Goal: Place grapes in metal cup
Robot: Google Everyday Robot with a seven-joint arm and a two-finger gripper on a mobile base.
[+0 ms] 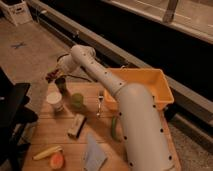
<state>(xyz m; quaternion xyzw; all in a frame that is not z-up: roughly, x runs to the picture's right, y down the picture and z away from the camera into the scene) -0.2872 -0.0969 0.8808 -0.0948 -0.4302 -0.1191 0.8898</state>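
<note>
One gripper [56, 75]: at the worktop's far left edge, directly above the metal cup [61, 84].
Jaws: pinched on the grapes [52, 76], held just over the cup's mouth.
Arm: stretched from lower right up and across, elbow bent, wrist reaching left.
Cups: metal cup upright at the back; white cup [54, 101] and green cup [77, 100] nearer, contents unclear.
Yellow bin [150, 80]: on the worktop's [50, 130] right side.

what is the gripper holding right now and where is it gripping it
The gripper holds the grapes just above the metal cup at the table's far left corner; which part of the bunch it grips cannot be told.
</note>
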